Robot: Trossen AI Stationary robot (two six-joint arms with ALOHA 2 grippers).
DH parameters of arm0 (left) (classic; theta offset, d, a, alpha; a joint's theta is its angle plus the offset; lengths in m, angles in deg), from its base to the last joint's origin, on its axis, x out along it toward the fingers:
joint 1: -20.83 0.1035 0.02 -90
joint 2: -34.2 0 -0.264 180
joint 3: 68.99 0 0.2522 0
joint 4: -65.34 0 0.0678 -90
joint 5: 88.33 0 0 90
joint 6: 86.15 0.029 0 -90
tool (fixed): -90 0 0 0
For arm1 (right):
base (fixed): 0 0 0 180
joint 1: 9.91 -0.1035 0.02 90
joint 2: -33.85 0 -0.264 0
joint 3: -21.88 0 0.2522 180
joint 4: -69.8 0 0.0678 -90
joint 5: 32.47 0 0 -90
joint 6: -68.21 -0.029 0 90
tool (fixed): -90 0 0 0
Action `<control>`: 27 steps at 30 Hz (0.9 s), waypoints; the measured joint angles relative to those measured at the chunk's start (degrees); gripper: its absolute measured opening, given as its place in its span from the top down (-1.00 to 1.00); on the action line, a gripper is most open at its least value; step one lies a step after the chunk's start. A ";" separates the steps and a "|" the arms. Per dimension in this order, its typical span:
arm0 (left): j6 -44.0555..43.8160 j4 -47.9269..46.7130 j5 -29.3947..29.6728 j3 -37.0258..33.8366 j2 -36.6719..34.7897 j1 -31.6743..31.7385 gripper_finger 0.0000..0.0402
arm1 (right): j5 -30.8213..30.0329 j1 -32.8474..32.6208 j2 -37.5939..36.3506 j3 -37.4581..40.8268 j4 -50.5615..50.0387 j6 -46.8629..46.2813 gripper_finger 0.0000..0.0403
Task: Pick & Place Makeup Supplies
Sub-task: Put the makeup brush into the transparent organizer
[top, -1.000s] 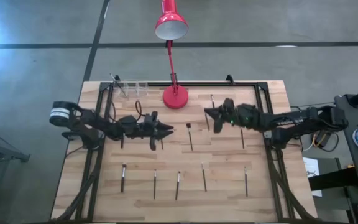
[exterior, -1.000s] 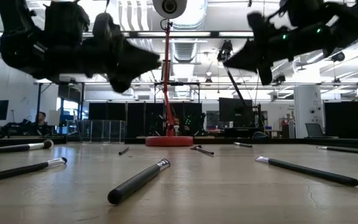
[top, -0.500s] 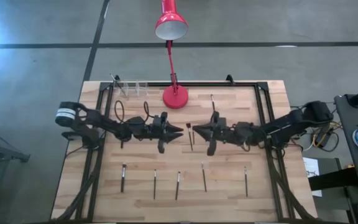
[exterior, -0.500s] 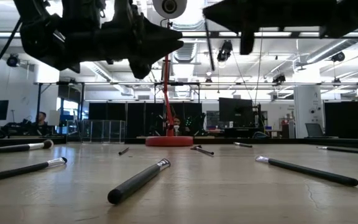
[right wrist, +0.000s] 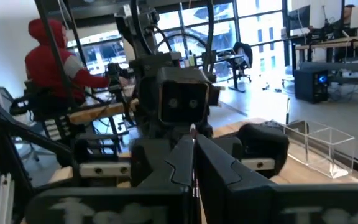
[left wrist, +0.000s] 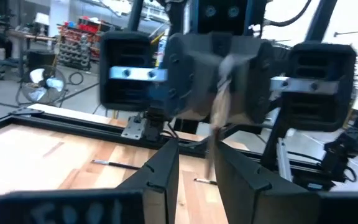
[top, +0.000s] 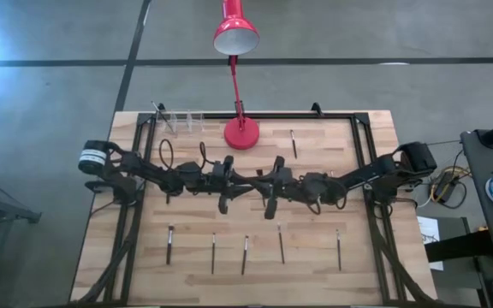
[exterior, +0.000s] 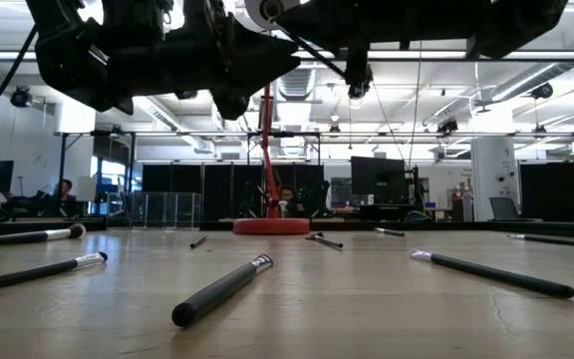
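My two grippers meet tip to tip high over the middle of the table: left gripper (top: 245,181) (left wrist: 197,165), right gripper (top: 262,182) (right wrist: 193,146). The right one is shut on a thin makeup brush (left wrist: 214,124) with pale bristles (left wrist: 225,78) at its upper end. The left one is open, with a finger on either side of that brush's handle. Several other dark brushes (top: 246,254) (exterior: 222,289) lie flat on the wooden table, in a row along the near side and one (top: 293,143) farther back. My right gripper pinches the makeup brush between its two shut fingers, coming level from the table's right. The brush lies across the fingers, slanted and clear of the table. One end (right wrist: 193,129) sticks out just above the fingertips. My left gripper: I cannot tell whether its fingers touch the handle (left wrist: 210,158).
A red desk lamp stands on its base (top: 241,133) at the far middle. A clear plastic holder (top: 182,121) (right wrist: 319,146) sits at the far left. Black frame rails (top: 368,145) run along the table's sides. A person in a red hoodie (right wrist: 55,68) sits beyond the table.
My right gripper has travelled from the far right of centre toward the table's left and a little nearer, ending up facing the left gripper. My left gripper has moved right toward the middle. Both have stayed high above the table.
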 joint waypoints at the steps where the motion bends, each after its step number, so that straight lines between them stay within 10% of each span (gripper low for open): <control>1: 0.14 0.24 -0.35 0.00 -0.04 -0.16 0.53 | 0.00 0.00 0.02 0.00 0.00 0.01 0.96; 17: 1.65 0.15 -0.46 -0.28 -0.15 -0.25 0.54 | -1.45 -1.82 -2.00 0.81 0.01 2.54 0.96; 27: 1.98 -1.32 -0.40 -0.28 -0.31 -0.10 0.98 | -1.71 -1.84 -1.92 1.09 -1.68 3.80 0.96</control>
